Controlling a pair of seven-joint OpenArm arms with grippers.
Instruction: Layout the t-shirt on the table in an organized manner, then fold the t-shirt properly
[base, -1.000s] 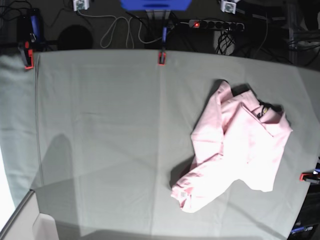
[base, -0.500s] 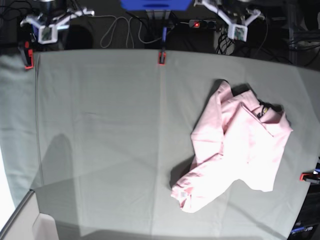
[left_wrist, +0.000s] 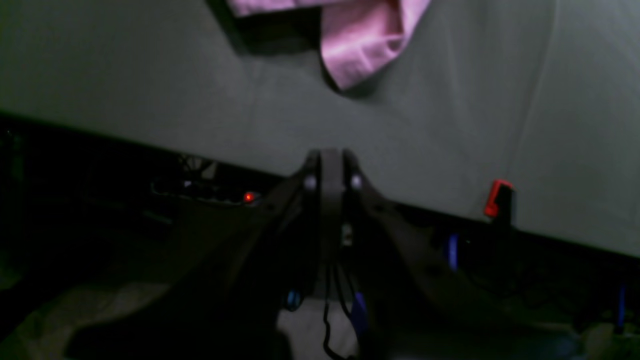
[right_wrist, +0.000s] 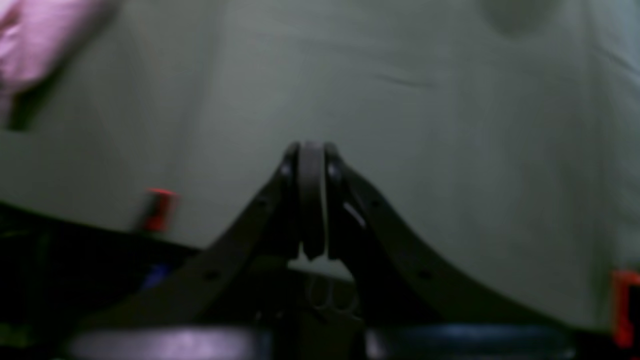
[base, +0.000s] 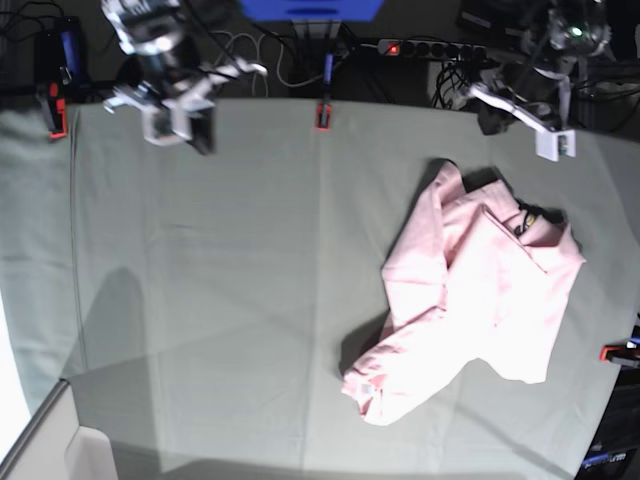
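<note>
Shirt: crumpled pale pink cotton t-shirt on grey-green cloth table.
Left gripper: clenched, empty.
Right gripper: clenched, empty.

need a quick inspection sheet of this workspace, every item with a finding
surface: wide table draped in pale grey-green cloth, faint creases, red clamps at its edges
job's things: pale pink cotton t-shirt lies crumpled on the base view's right half, not laid out
clutter: nothing seen
grippers: left pincer shut and empty, at the far edge near the shirt; right pincer shut and empty, over bare cloth
cables: white cable and black power strip beyond the far edge
surroundings: dark floor, blue object behind the table
</note>
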